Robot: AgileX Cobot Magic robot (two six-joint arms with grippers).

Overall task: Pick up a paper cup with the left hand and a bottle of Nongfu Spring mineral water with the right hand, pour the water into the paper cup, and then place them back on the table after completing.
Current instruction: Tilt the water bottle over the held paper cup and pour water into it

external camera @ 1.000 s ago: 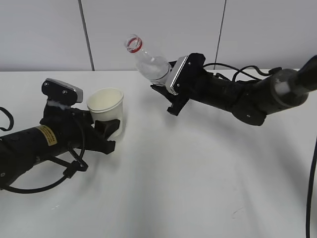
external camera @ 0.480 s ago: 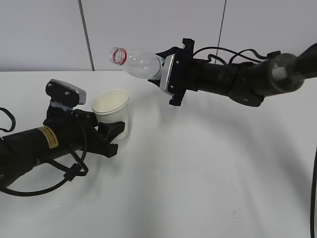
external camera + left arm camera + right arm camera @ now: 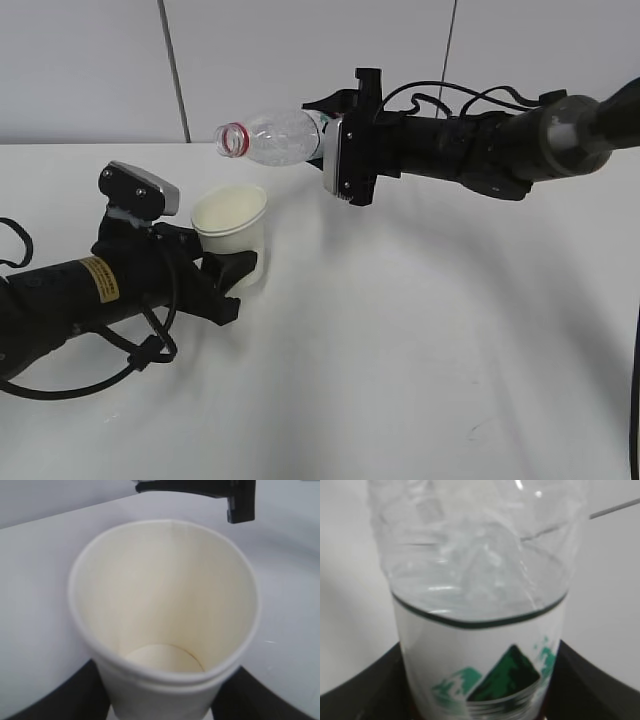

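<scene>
My left gripper (image 3: 228,278), on the black arm with the yellow sticker, is shut on a cream paper cup (image 3: 232,236) and holds it upright over the white table (image 3: 420,360). In the left wrist view the cup (image 3: 165,615) fills the frame and looks empty and dry inside. My right gripper (image 3: 335,140) is shut on the clear water bottle (image 3: 275,138) and holds it about level, its open red-ringed mouth pointing left, above the cup's rim. The right wrist view shows the bottle (image 3: 477,610) with its white and green label. No water stream shows.
A pale wall (image 3: 300,60) with dark vertical seams stands behind the table. Black cables (image 3: 120,365) loop beside the left arm at the table's left. The right arm (image 3: 500,150) stretches in from the right, above the table.
The right gripper has swung the bottle from neck-up down to about level and moved it left over the cup. The left gripper has shifted the cup slightly right and forward.
</scene>
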